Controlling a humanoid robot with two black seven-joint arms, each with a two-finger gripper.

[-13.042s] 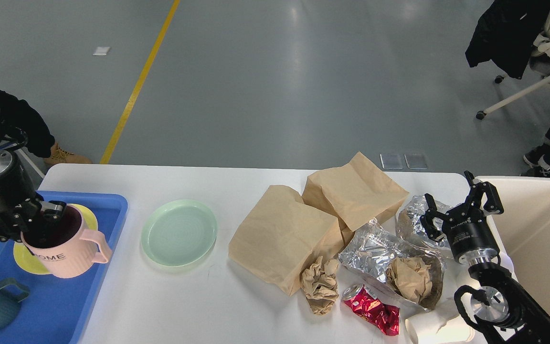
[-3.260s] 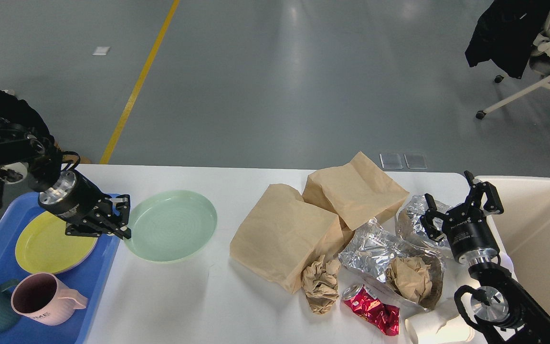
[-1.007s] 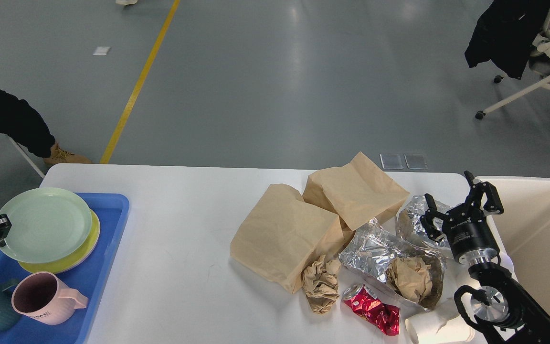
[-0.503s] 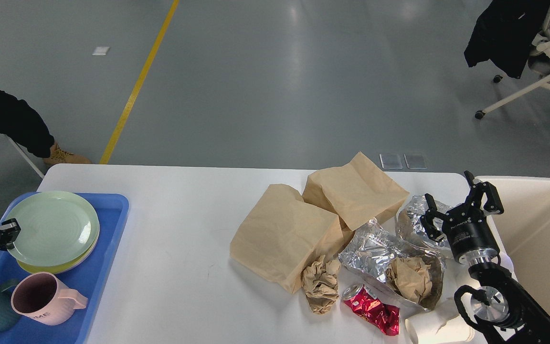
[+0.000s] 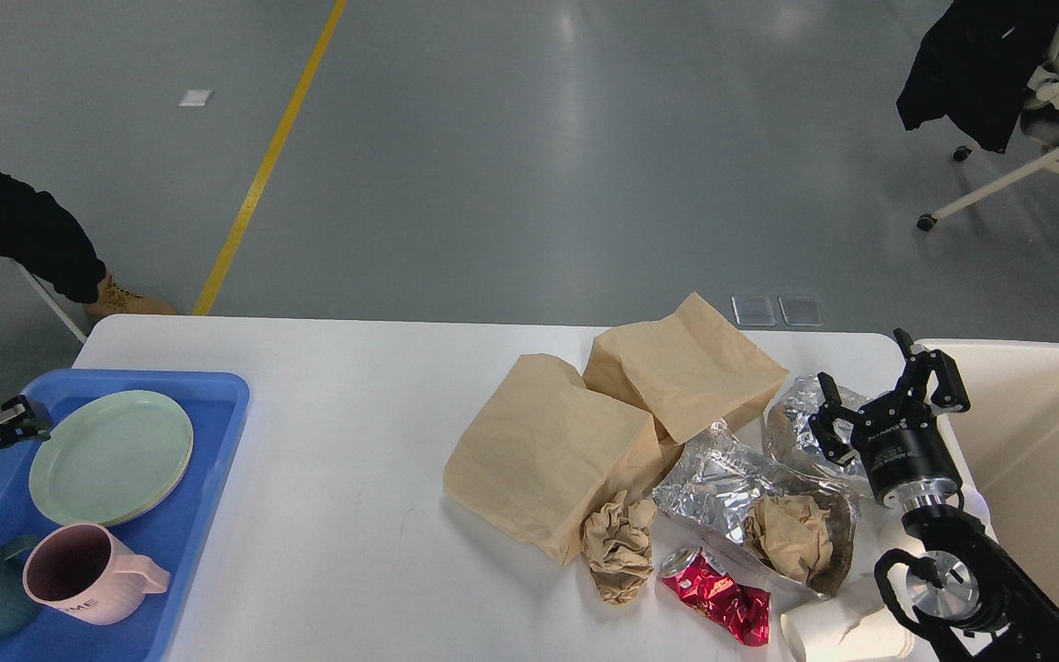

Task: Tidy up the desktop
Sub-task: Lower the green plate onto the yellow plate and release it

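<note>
Green plate (image 5: 110, 457) in blue tray (image 5: 217, 405)

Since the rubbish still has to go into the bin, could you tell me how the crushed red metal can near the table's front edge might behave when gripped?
The crushed red metal can looks dented flat, so it probably won't roll. Its thin crumpled walls would likely give further under the fingers. It seems light for its size, and its glossy surface may be slippery.

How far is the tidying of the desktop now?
Dishes are done: green plate and two mugs sit in the blue tray. Neither the left gripper nor the open right gripper holds anything. Left on the desktop: paper bags, foil, red can.
</note>
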